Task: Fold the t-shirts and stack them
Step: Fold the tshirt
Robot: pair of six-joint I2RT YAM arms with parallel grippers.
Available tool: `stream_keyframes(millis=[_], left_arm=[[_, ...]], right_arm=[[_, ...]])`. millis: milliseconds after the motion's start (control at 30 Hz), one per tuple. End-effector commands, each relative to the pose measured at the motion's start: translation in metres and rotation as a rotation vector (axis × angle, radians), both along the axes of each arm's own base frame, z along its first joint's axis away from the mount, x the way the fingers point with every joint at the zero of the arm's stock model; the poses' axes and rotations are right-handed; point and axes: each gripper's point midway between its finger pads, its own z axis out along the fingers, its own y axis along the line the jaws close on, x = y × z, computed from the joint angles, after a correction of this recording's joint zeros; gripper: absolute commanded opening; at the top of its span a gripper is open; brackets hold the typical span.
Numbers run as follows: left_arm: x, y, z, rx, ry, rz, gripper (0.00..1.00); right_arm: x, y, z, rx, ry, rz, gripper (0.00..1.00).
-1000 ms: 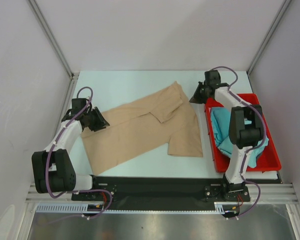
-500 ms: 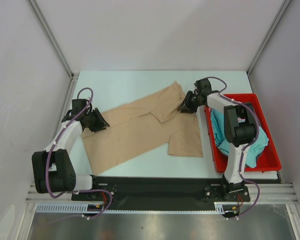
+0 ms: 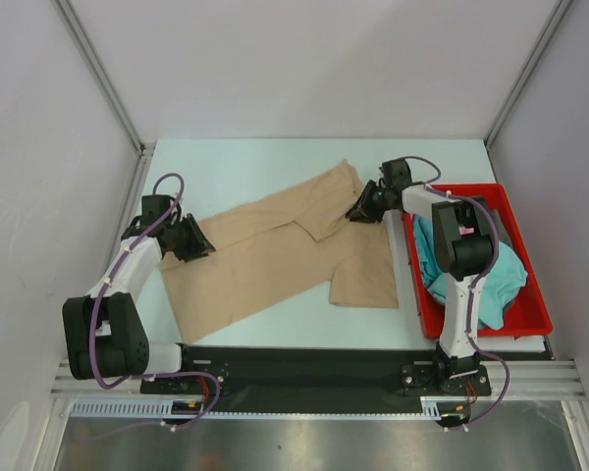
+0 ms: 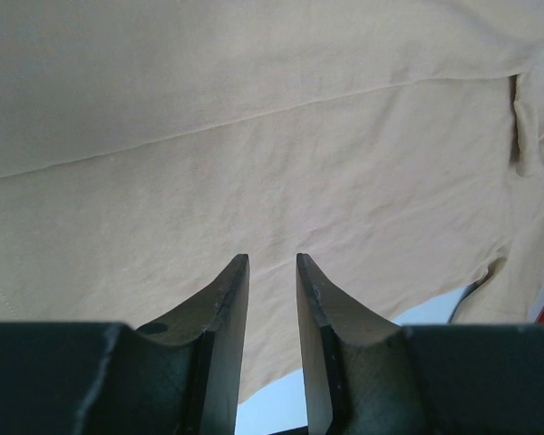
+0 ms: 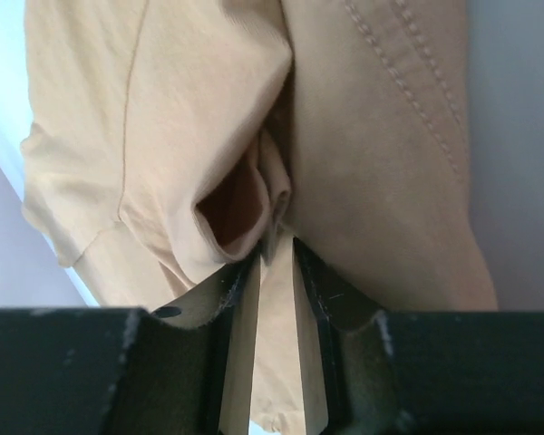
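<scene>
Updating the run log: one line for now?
left gripper: jaws slightly apart over tan t-shirt | right gripper: pinching its fold | teal t-shirt: in red bin

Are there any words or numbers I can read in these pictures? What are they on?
None: no word, number, label or sign can be read in any view.
The tan shirt is plain, with only seams and stitching.
The red bin and the teal shirt in it show no print.
</scene>
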Motion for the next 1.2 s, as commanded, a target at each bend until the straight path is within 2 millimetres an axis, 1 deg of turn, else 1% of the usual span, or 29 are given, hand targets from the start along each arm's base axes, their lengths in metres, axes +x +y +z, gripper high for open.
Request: stream_keyframes(millis=[0, 200, 300, 333, 367, 400, 433, 500, 533, 567, 600, 633, 700, 833, 867, 1033, 1133, 1167], left_arm=[[0.008, 0.003, 0.018, 0.018, -0.061, -0.027, 0.33], [0.006, 0.001, 0.016, 0.011, -0.060, -0.030, 0.33], [0.005, 0.000, 0.016, 0.009, -0.062, -0.033, 0.33], [0.005, 0.000, 0.017, 0.009, -0.063, -0.032, 0.33], [0.005, 0.000, 0.017, 0.008, -0.067, -0.033, 0.33], [0.004, 0.000, 0.016, 0.005, -0.063, -0.032, 0.33], [0.003, 0.000, 0.017, 0.005, -0.068, -0.031, 0.33], [0.002, -0.001, 0.014, 0.002, -0.064, -0.031, 0.33], [0.001, -0.001, 0.013, -0.001, -0.063, -0.031, 0.33], [0.002, -0.002, 0.012, -0.004, -0.065, -0.030, 0.33], [0.000, -0.003, 0.010, -0.008, -0.060, -0.031, 0.33], [0.000, -0.003, 0.010, -0.012, -0.061, -0.030, 0.32], [-0.001, -0.004, 0.009, -0.016, -0.059, -0.029, 0.33], [0.000, -0.004, 0.011, -0.016, -0.066, -0.031, 0.33], [0.000, -0.004, 0.011, -0.016, -0.066, -0.033, 0.33], [-0.002, -0.004, 0.012, -0.013, -0.069, -0.035, 0.33], [-0.003, -0.003, 0.012, -0.008, -0.067, -0.040, 0.33], [-0.003, -0.003, 0.012, -0.008, -0.067, -0.040, 0.33]], right_arm=[[0.022, 0.009, 0.017, 0.031, -0.071, -0.006, 0.26], [0.028, 0.015, 0.018, 0.075, -0.052, -0.031, 0.20], [0.029, 0.014, 0.020, 0.082, -0.043, -0.051, 0.13], [0.029, 0.013, 0.022, 0.079, -0.040, -0.060, 0.05], [0.025, 0.010, 0.021, 0.068, -0.016, -0.072, 0.01], [0.024, 0.007, 0.027, 0.060, -0.014, -0.087, 0.00], [0.023, 0.004, 0.029, 0.045, -0.015, -0.103, 0.00], [0.014, 0.003, 0.029, 0.031, 0.017, -0.140, 0.00], [0.013, -0.001, 0.036, 0.010, 0.003, -0.171, 0.00], [0.005, 0.002, 0.033, 0.002, 0.018, -0.182, 0.00], [0.002, 0.001, 0.033, -0.004, 0.032, -0.215, 0.00], [0.003, -0.002, 0.036, -0.027, 0.019, -0.252, 0.00], [-0.003, -0.003, 0.031, -0.060, 0.037, -0.287, 0.00], [-0.008, -0.010, 0.029, -0.111, 0.047, -0.361, 0.00], [-0.008, -0.012, 0.032, -0.112, 0.043, -0.381, 0.00], [-0.022, -0.018, 0.018, -0.121, 0.108, -0.443, 0.00], [-0.024, -0.018, 0.017, -0.100, 0.123, -0.478, 0.01], [-0.029, -0.019, 0.012, -0.097, 0.142, -0.491, 0.01]])
